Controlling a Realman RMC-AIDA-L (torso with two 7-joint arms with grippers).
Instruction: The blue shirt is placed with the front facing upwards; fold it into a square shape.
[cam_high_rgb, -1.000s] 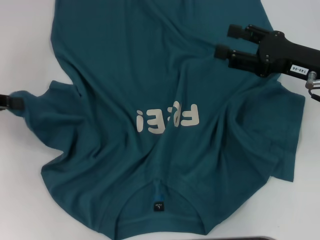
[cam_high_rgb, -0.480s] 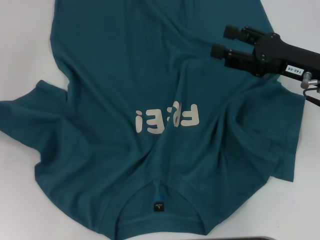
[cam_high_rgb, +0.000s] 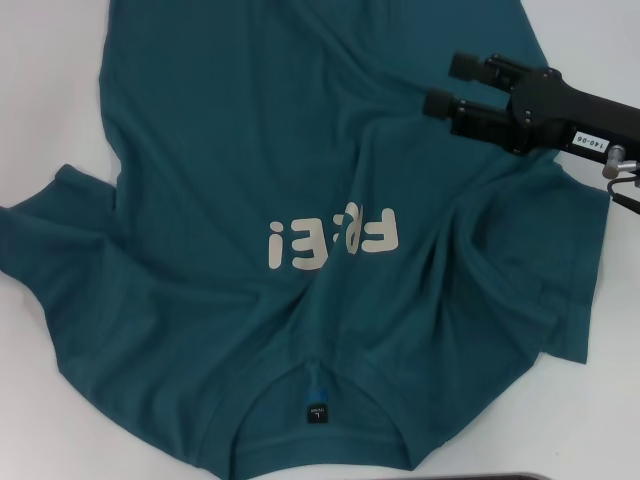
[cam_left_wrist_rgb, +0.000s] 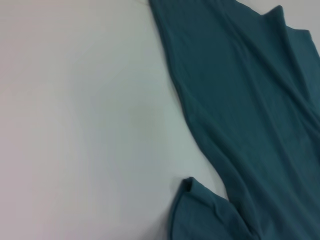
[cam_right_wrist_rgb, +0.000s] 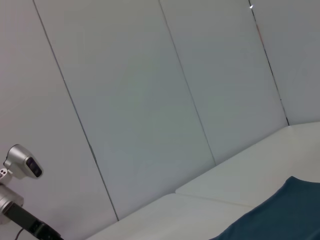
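Shirt first: we see the blue shirt (cam_high_rgb: 300, 200) spread face-up on the white counter (cam_high_rgb: 50, 100), collar nearest us. The right pincer (cam_high_rgb: 440, 82) hovers over its right side, fingers apart, holding nothing.

Light falls even and soft from above over my work; the white table (cam_high_rgb: 40, 120) looks bright without glare. Faint shadows sit in the folds of the blue shirt (cam_high_rgb: 300, 150) and under my right gripper (cam_high_rgb: 452, 85). My head view is sharp; my left wrist view is softly blurred
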